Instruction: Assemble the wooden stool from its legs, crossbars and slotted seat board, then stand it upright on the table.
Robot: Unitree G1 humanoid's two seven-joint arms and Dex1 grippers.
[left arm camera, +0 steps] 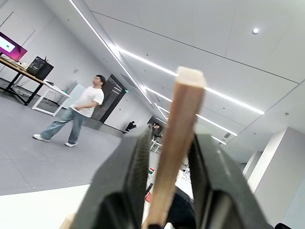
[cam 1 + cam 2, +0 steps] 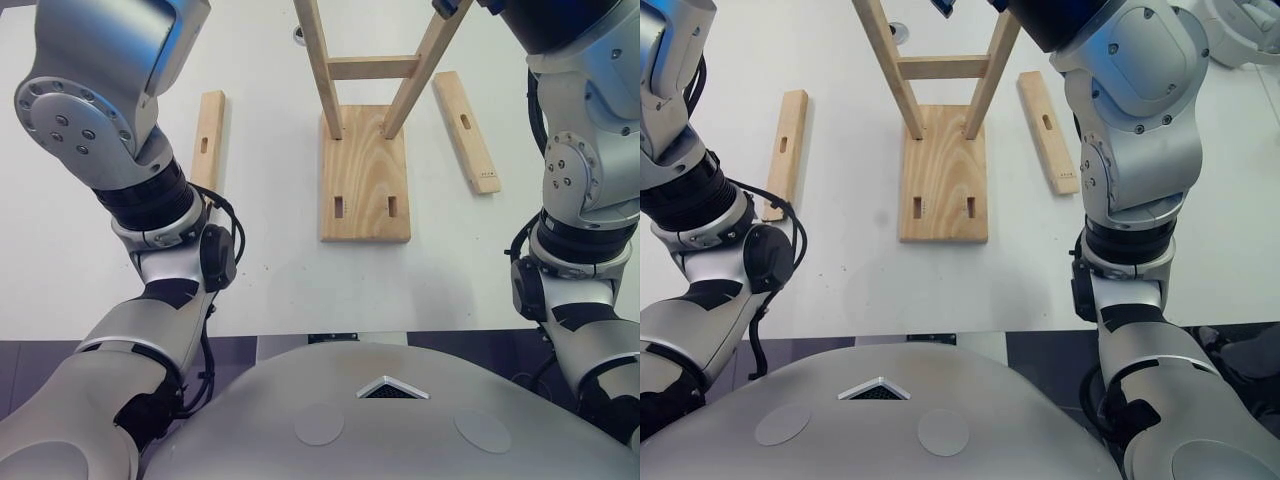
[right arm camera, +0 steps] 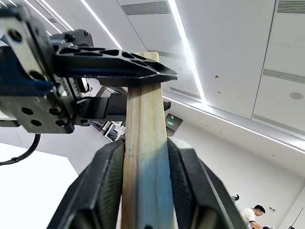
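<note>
The slotted seat board (image 2: 365, 205) lies flat in the middle of the table. A leg frame, two legs joined by a crossbar (image 2: 372, 67), stands with its feet at the board's far slots, and the two near slots are empty. My left gripper (image 1: 170, 151) is shut on the upper part of a loose wooden piece held in the air. On the same piece, my right gripper (image 3: 145, 167) is shut, its pads pressed on both sides of the wood (image 3: 143, 114).
A loose slotted wooden bar (image 2: 208, 140) lies on the white table left of the board. A second one (image 2: 465, 130) lies to the right. My forearms flank the board on both sides. The table's front edge runs just before my torso.
</note>
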